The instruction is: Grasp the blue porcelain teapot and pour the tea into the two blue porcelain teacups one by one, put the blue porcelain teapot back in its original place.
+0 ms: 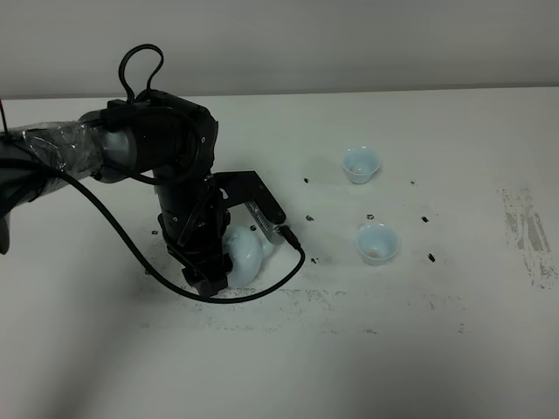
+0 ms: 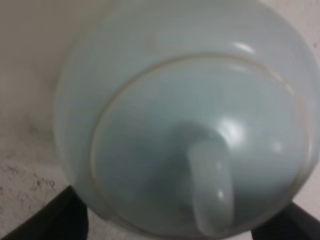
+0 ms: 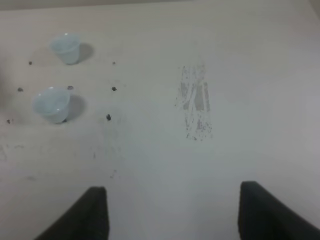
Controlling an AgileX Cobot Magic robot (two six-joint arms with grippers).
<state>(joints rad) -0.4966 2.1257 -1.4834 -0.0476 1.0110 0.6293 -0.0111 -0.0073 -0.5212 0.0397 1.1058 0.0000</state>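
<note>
The blue porcelain teapot [image 1: 247, 253] stands on the white worktop [image 1: 437, 349] right under the left end effector [image 1: 210, 271], its round body between the two dark fingers [image 2: 55, 220]. These sit wide apart on either side of it, but I cannot tell whether they press on it. The two blue porcelain teacups [image 1: 361, 163] [image 1: 377, 242] stand upright, well apart from that end effector, and the right end effector [image 3: 172, 212] hangs over bare worktop with fingers spread and nothing between them.

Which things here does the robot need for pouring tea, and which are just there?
Needed: blue teapot; far teacup; near teacup.
Just there: small black marks; grey scuffed patch; white table.
</note>
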